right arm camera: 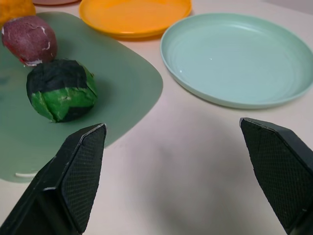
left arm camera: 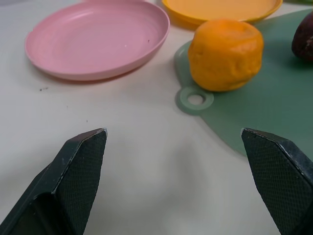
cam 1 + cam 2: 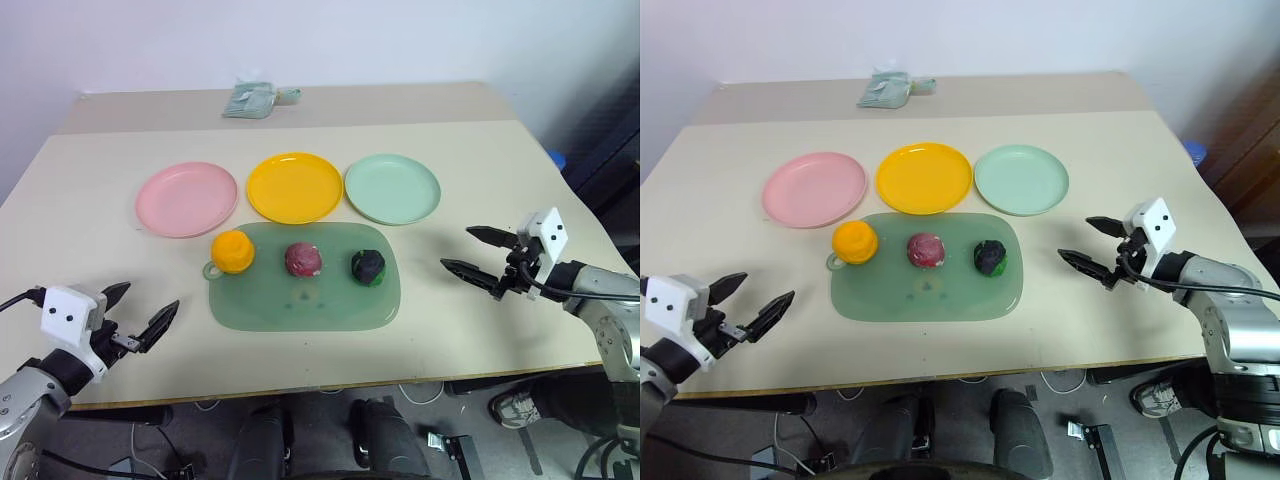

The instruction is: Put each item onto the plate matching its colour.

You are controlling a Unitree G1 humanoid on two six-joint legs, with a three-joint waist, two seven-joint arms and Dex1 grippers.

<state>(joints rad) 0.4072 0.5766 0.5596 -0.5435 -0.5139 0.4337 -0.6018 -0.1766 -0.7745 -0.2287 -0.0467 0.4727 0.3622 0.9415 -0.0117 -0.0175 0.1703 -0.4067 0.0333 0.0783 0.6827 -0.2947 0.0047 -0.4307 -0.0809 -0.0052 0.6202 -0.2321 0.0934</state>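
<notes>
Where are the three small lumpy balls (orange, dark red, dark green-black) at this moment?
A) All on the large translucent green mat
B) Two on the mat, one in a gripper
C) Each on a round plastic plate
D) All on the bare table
A: the orange ball, dark red ball and dark green-black ball all sit in a row on the translucent green mat.

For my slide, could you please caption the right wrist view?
Open right claw faces green-black ball on mat, beside empty mint plate.

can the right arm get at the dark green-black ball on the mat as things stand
Probably yes: the right gripper, jaws open, faces the small lumpy dark green-black ball on the translucent green mat, with bare table between them.
</notes>
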